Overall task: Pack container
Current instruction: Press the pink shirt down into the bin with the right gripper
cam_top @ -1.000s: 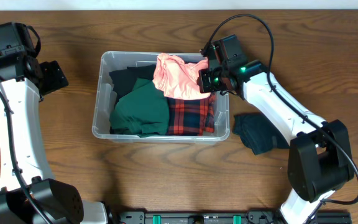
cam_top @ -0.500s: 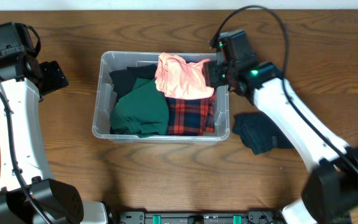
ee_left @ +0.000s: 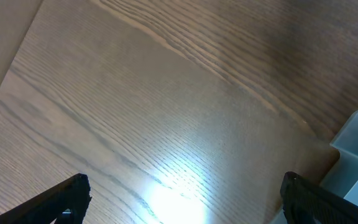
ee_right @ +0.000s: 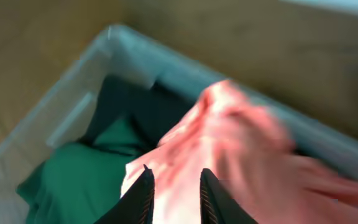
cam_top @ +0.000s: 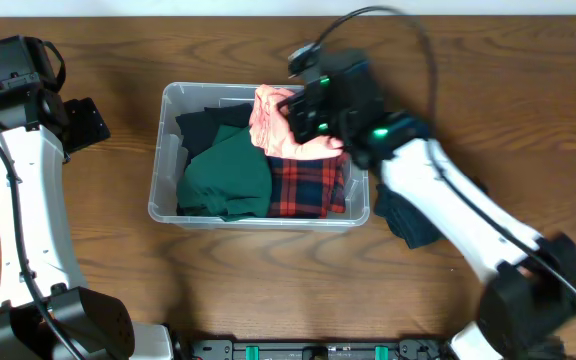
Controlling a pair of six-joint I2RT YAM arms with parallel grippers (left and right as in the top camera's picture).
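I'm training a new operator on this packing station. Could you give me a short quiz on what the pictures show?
1. Which cloth lies outside the container? A pink cloth; B dark cloth; C checked cloth.
2. True or false: the green cloth lies on top of the pink one.
3. Fill the gap: the left gripper hangs wide open over the bare ____.
Key: 1 B. 2 false. 3 table.
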